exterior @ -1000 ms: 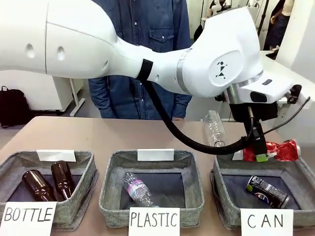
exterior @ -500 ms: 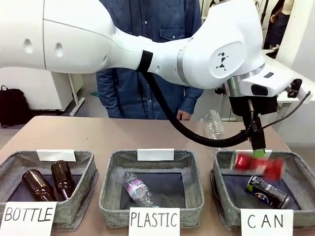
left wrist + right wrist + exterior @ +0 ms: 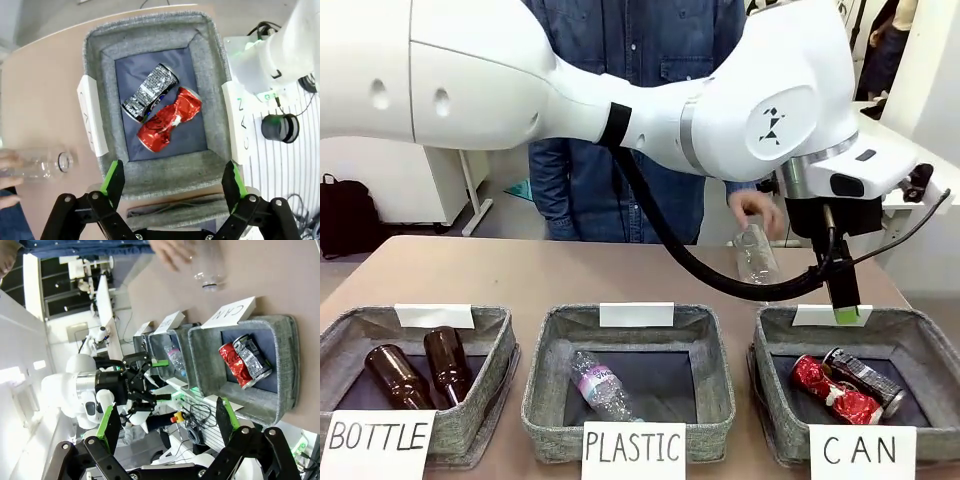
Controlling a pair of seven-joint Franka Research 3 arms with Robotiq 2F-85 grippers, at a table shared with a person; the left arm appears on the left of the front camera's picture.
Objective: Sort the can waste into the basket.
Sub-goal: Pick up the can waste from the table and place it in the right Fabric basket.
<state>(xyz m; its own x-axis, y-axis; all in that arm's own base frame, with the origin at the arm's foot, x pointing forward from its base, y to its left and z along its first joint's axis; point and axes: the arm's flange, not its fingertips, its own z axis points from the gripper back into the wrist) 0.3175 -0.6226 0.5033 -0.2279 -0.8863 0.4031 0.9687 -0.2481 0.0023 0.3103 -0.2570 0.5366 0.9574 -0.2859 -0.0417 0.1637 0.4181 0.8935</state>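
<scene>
Now my left gripper (image 3: 172, 182) hangs open above the grey fabric CAN basket (image 3: 920, 335), where the crushed red can (image 3: 833, 390) lies against the black printed can (image 3: 865, 375). Beyond, a person's hand (image 3: 755, 212) holds a clear plastic bottle (image 3: 753, 255) on the worktop (image 3: 520, 275); my right gripper (image 3: 165, 422) is open too.

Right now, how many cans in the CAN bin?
2. The red crushed can and the black can lie side by side, touching, on the CAN basket floor.

Brown tabletop (image 3: 520, 270), white wall behind (image 3: 380, 190), black bag (image 3: 345, 215) on the floor.
</scene>
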